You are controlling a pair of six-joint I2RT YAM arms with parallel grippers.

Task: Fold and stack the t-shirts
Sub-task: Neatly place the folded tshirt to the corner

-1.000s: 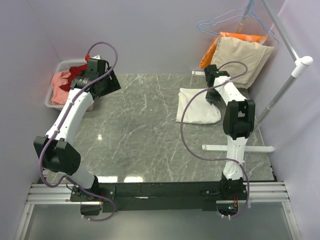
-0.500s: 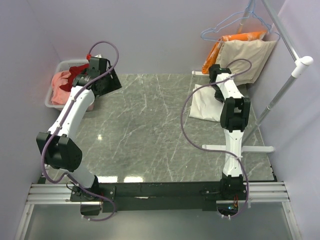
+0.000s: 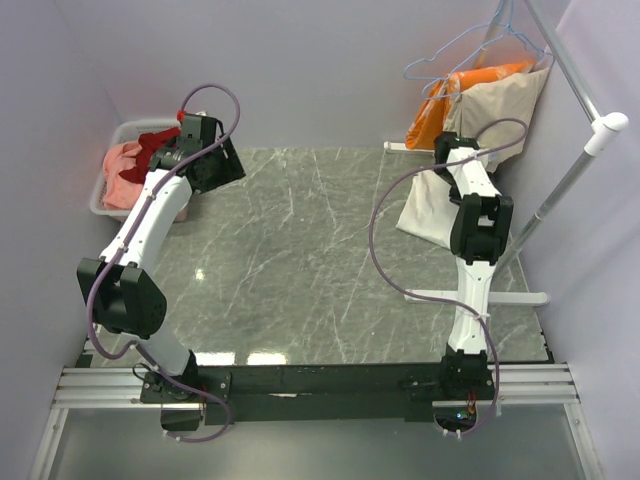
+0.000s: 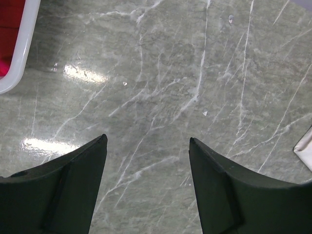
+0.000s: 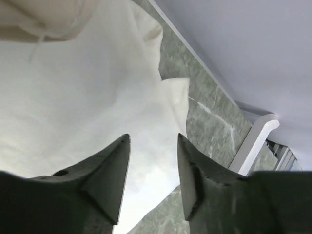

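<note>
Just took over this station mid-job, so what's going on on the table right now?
The right gripper is at the far right of the table, at the white shirt, which lies mostly flat by the hanging beige cloth. It is not pinching the shirt. The left gripper hovers open and empty over bare table beside the bin of red and pink shirts. No folded stack is visible yet.

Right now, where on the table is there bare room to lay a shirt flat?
The wide middle of the table is bare, from the bin on the left to the white shirt on the right. The far right corner is crowded: that shirt, the rack's foot and the hanging cloths.
</note>
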